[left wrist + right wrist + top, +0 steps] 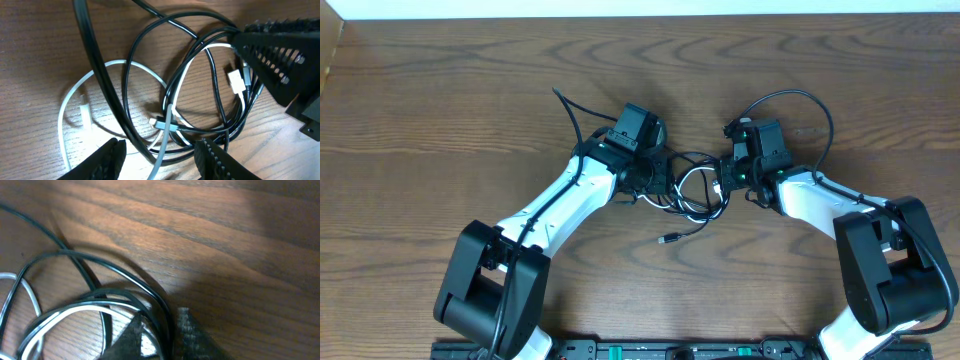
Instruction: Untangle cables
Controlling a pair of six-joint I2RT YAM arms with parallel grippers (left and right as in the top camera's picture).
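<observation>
Starting at the left pincer (160, 161), its two fingertips are seen well apart, with nothing gripped between them. Directly ahead of it the cables (695, 192) are piled in one loose knot on the table (35, 45). The white cable (114, 62) is laid in a wide loop, and the black cables (215, 95) are threaded over and through it. A small grey plug (162, 123) is seen near the middle.

At the far side of the knot the right pincer (161, 339) is found with its fingers nearly together. Black strands are led straight into the narrow gap, so it is judged to be clamped on them, though the tips are blurred. In the overhead view the knot is placed between the two pincers, and one loose plug end (667, 239) is trailed out toward the robot's base.

The cords are judged light, limp and smooth. The whole clump is likely to be dragged along if one strand is pulled hard, and a thin strand may be lost from a weak pinch. A hold is best taken on a single stretch of the white loop where it is clear of the black strands, or just behind a plug, where some purchase is given by the stiffer body.
</observation>
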